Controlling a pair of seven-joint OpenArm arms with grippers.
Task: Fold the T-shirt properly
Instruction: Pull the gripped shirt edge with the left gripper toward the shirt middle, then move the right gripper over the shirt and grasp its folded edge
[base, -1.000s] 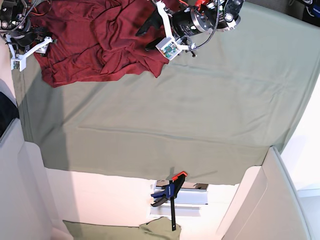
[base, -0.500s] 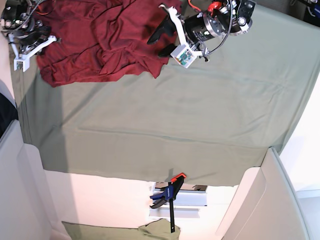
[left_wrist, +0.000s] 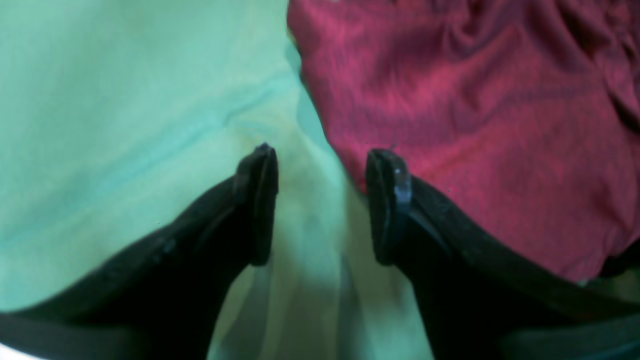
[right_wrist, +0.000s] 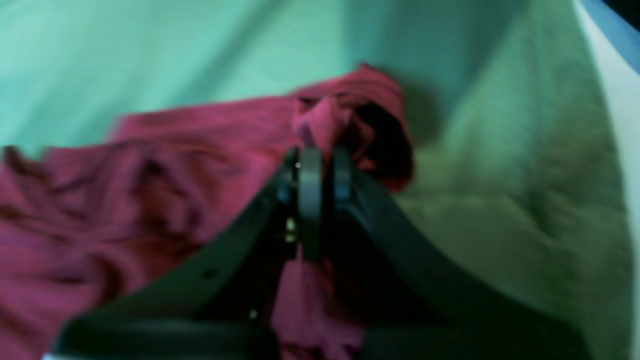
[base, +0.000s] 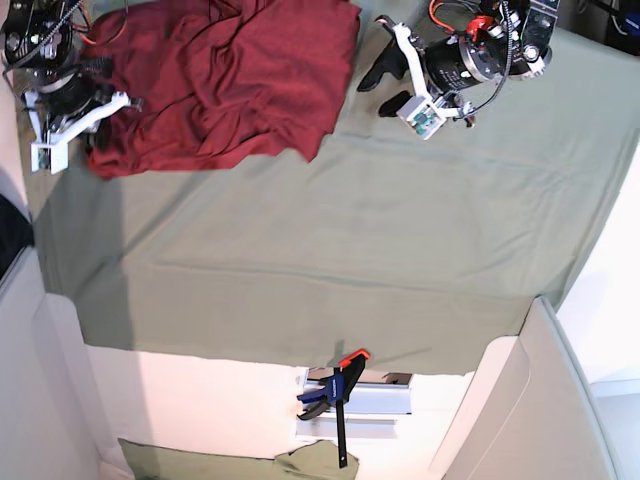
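Note:
The dark red T-shirt (base: 220, 70) lies bunched at the far left of the table in the base view. My right gripper (right_wrist: 320, 165) is shut on a raised fold of the T-shirt (right_wrist: 150, 200) at its lower left corner. In the base view that right gripper (base: 100, 135) sits at the shirt's left edge. My left gripper (base: 383, 88) hovers just off the shirt's right edge, open. In the left wrist view the left gripper (left_wrist: 322, 170) has only green cloth between its fingers, and the T-shirt (left_wrist: 475, 125) edge runs beside the right finger (left_wrist: 387, 200).
An olive-green cloth (base: 380, 240) covers the table and hangs over its near edge. A blue and orange bar clamp (base: 340, 395) is fixed below that edge. Pale walls rise at the left and at the lower right.
My right gripper has shut on the shirt's corner. The left arm has moved right, off the shirt and onto the green cloth, and the shirt's right edge now lies straighter.

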